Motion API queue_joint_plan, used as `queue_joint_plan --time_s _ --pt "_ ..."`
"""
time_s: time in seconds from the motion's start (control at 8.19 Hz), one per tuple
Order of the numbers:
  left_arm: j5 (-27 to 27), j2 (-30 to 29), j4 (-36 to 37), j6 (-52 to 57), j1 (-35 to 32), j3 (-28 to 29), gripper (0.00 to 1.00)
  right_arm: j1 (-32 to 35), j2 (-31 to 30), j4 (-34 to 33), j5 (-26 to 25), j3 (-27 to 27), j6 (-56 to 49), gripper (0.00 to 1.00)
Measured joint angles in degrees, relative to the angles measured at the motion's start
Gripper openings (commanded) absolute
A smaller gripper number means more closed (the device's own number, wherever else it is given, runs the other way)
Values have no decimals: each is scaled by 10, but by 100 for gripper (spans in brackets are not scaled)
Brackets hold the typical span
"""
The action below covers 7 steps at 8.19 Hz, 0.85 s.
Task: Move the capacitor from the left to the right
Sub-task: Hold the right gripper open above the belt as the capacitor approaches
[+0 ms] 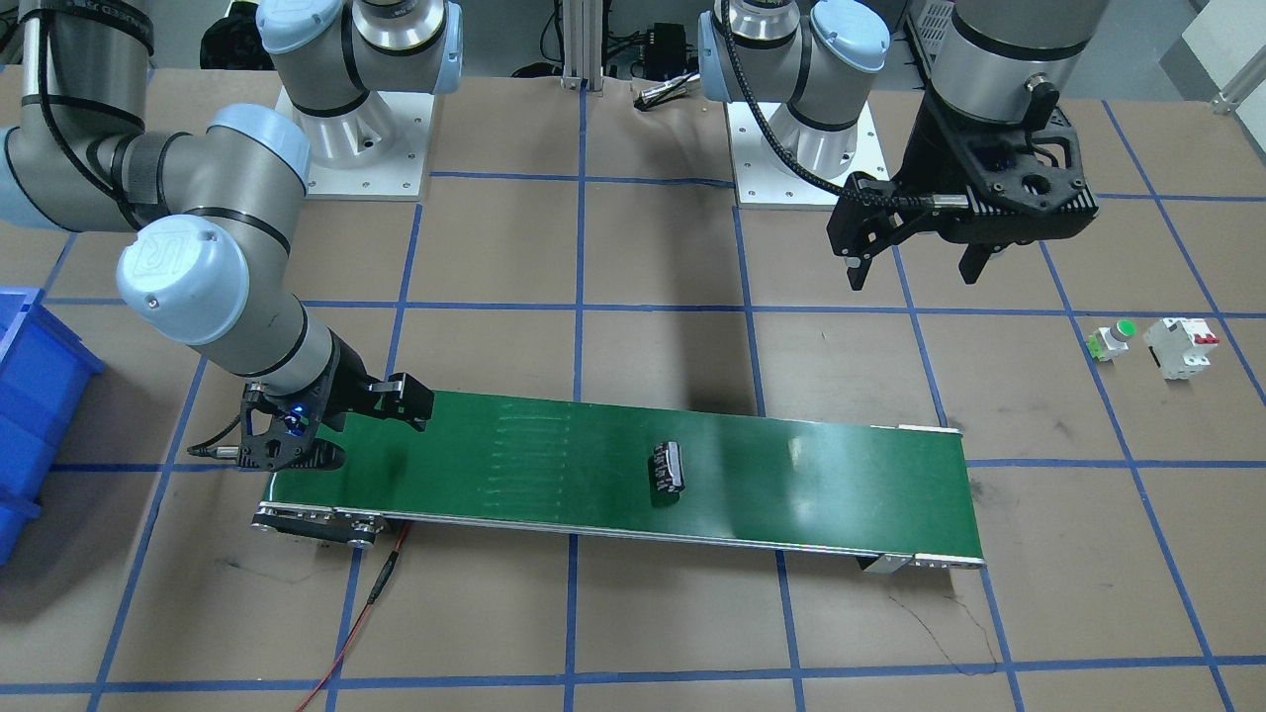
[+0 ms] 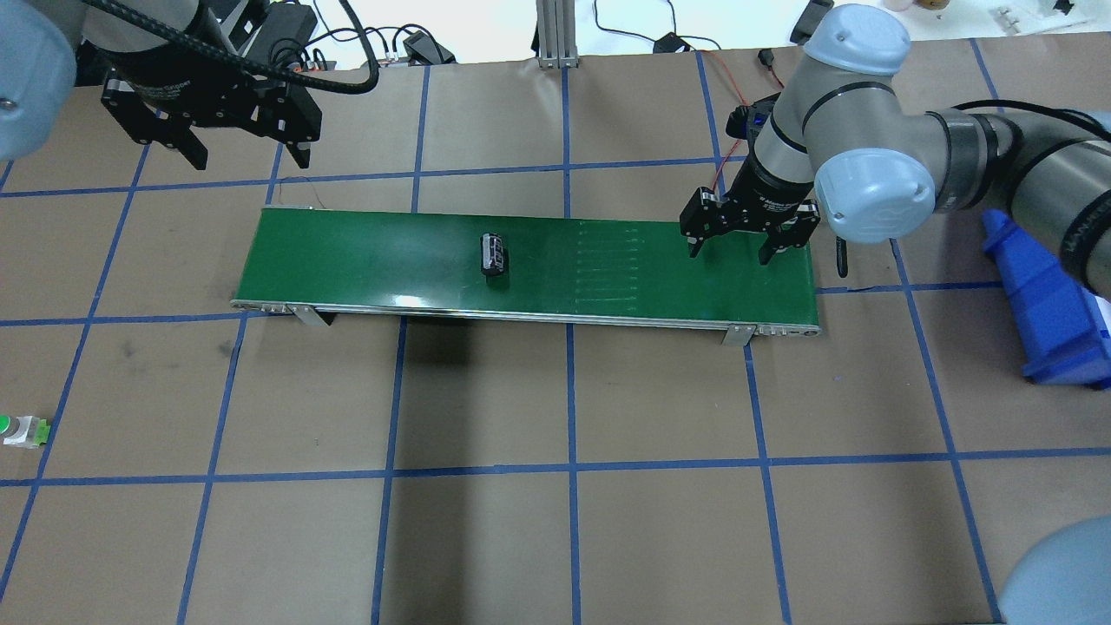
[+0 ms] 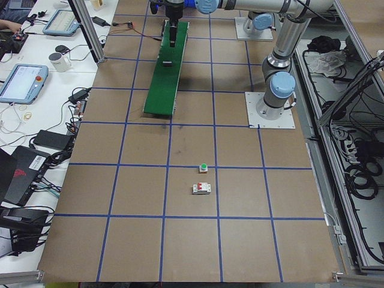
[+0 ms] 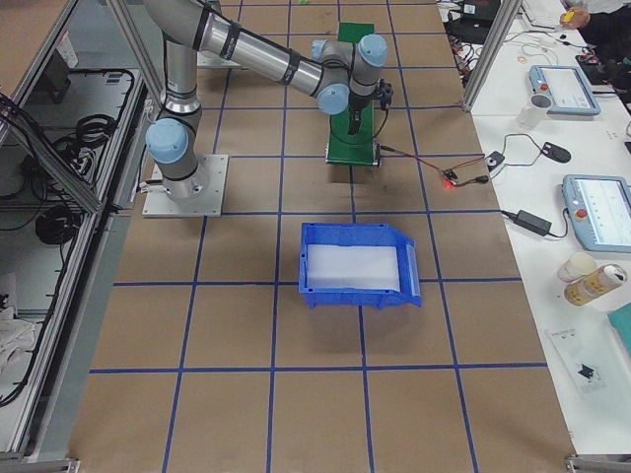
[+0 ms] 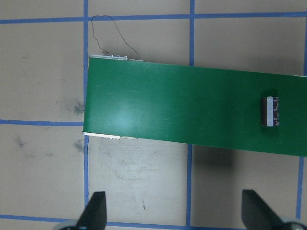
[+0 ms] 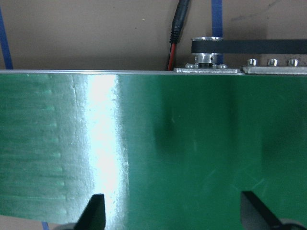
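The capacitor (image 1: 668, 472), a small dark stubby part with pale marks, lies alone near the middle of the green conveyor belt (image 1: 811, 465). It also shows in the overhead view (image 2: 494, 254) and the left wrist view (image 5: 270, 111). My left gripper (image 2: 250, 161) is open and empty, raised above the table behind the belt's left end (image 2: 286, 260), well apart from the capacitor. My right gripper (image 2: 730, 254) is open and empty, low over the belt's right end. Its wrist view shows only bare belt (image 6: 192, 143) between the fingers.
A blue bin (image 2: 1050, 321) stands on the table to the robot's right of the belt. A green-topped push button (image 1: 1113, 339) and a white circuit breaker with red levers (image 1: 1180, 346) sit on the robot's left. A red wire (image 1: 366, 603) runs from the belt's right end.
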Motion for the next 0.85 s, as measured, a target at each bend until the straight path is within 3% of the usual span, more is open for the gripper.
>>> queue_joint_plan --time_s 0.85 --pt "0 -1 3 -3 0 -1 100 0 15 -11 0 1 -4 100"
